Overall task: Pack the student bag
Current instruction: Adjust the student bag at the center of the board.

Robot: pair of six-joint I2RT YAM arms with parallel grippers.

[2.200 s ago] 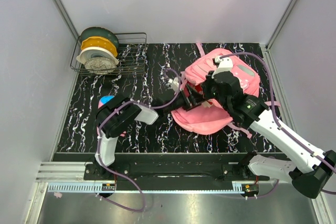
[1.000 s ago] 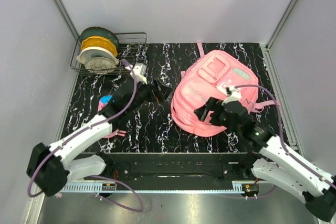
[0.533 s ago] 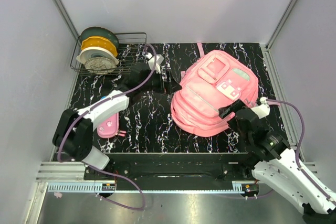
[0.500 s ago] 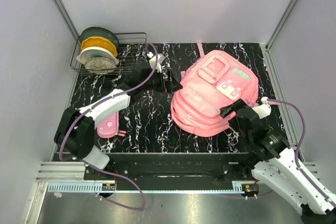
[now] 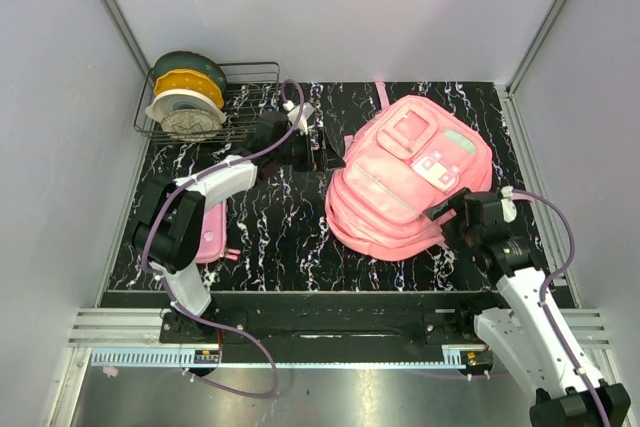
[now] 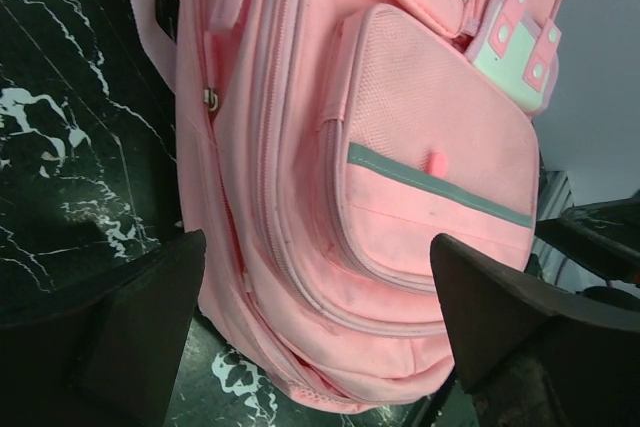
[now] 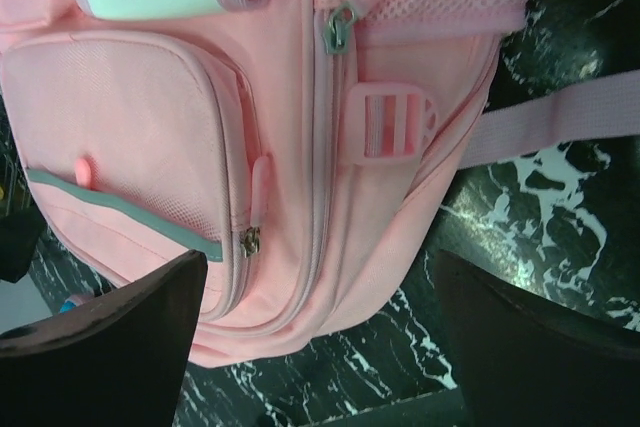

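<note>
Since the student bag is soft pink cloth with padded pockets, it will likely sag and crease where it is lifted rather than move as one stiff piece. It looks light, though how full it is cannot be told. It lies front-up and slantwise on the right half of the black marbled worktop, with its pockets, grey stripes and white-pink clasp patch facing the ceiling. The best holds are probably the woven strap trailing off its side, or a pinch of the thick seam. A metal zip pull is small and smooth and would call for a careful, exact pinch, with the cloth pinned down so it does not bunch. The left hand hovers just beside the bag's left edge, fingers spread wide and holding nothing. The right hand hangs at the bag's near right edge, equally spread and empty. Well apart on the left, a small pink pencil case lies partly under the left arm. In the far left corner a wire rack holds round dishes.
</note>
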